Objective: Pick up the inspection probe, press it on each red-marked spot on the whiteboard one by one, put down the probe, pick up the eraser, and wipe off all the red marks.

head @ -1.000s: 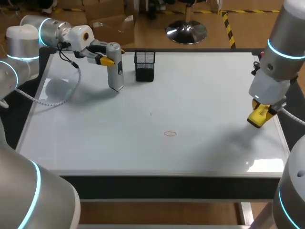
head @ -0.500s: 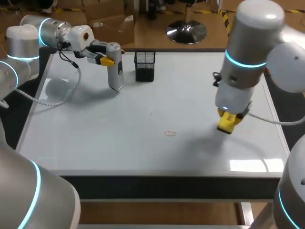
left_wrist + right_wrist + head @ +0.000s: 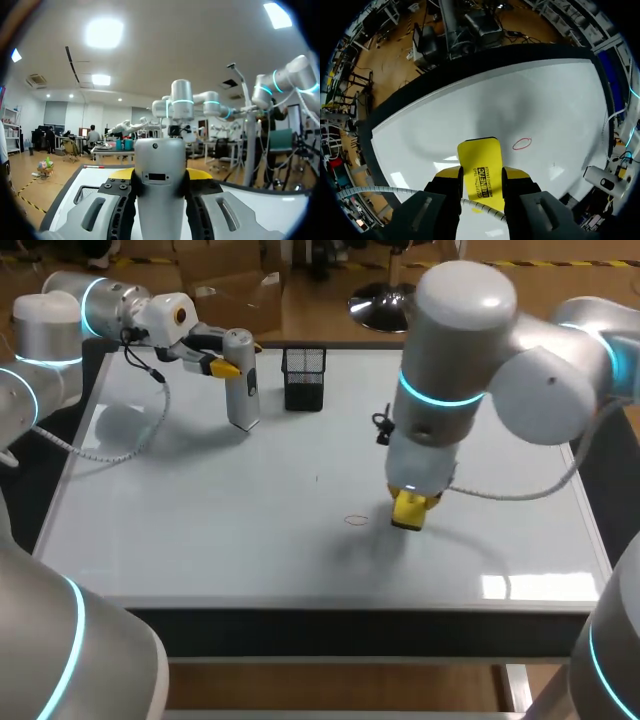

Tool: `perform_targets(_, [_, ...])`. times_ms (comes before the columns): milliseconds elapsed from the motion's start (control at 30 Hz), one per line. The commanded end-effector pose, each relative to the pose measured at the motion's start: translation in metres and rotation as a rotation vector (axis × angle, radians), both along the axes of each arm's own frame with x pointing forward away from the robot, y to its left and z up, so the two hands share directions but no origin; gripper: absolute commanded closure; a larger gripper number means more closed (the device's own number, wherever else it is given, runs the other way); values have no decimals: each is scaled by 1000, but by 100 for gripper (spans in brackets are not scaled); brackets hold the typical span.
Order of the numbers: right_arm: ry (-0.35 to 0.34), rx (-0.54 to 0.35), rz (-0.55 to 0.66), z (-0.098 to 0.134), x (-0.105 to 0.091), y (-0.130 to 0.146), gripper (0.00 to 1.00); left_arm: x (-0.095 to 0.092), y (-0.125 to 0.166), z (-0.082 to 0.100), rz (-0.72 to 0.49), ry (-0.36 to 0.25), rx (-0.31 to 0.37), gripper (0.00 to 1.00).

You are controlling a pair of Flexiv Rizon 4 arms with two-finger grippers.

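Note:
The grey inspection probe (image 3: 240,380) is held upright above the whiteboard (image 3: 200,540) at the far left, with my left gripper (image 3: 226,364) shut on its upper part; in the left wrist view the probe (image 3: 160,185) fills the gap between the fingers. My right gripper (image 3: 412,502) is shut on the yellow eraser (image 3: 409,511), held just above the board a little to the right of a small red oval mark (image 3: 357,520). From the right wrist, the eraser (image 3: 480,167) sticks out between the fingers and the red mark (image 3: 522,144) lies just ahead and to one side.
A black mesh pen cup (image 3: 304,378) stands beside the probe at the back. A faint dark tick (image 3: 317,478) sits mid-board. My right arm's elbow (image 3: 540,380) hangs over the board's right half. The board's black frame (image 3: 330,625) runs along the front.
My right arm has swept the eraser from the board's right edge leftward to just beside the red mark. The left arm and probe have not moved.

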State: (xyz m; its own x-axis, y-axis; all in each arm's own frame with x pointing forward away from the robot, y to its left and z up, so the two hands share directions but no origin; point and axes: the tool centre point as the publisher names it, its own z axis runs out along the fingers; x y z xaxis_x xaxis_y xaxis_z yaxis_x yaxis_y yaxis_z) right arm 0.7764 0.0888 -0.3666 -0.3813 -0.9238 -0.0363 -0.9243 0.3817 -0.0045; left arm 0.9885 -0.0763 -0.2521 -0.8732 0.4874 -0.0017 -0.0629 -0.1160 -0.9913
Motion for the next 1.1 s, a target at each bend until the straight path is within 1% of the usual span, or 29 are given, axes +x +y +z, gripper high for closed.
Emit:
perform_targets(33, [39,-87,24,-13,10,30,100,8,2,-2,-171,-14,-16,100])
perform_targets(267, [61,-81,101,-26,7,65,100,8,2,-2,-171,-14,-16,100])
perform_targets(467, [51,-87,135,-28,5,87,100,8,2,-2,-171,-14,-16,100])
perform_targets(667, [58,-82,169,-34,5,100,100,8,2,-2,-171,-14,-16,100])
perform_targets(900, [60,-86,197,-40,10,111,100,8,2,-2,-171,-14,-16,100])
perform_targets(1100, [67,-82,203,-46,11,111,100,8,2,-2,-171,-14,-16,100])
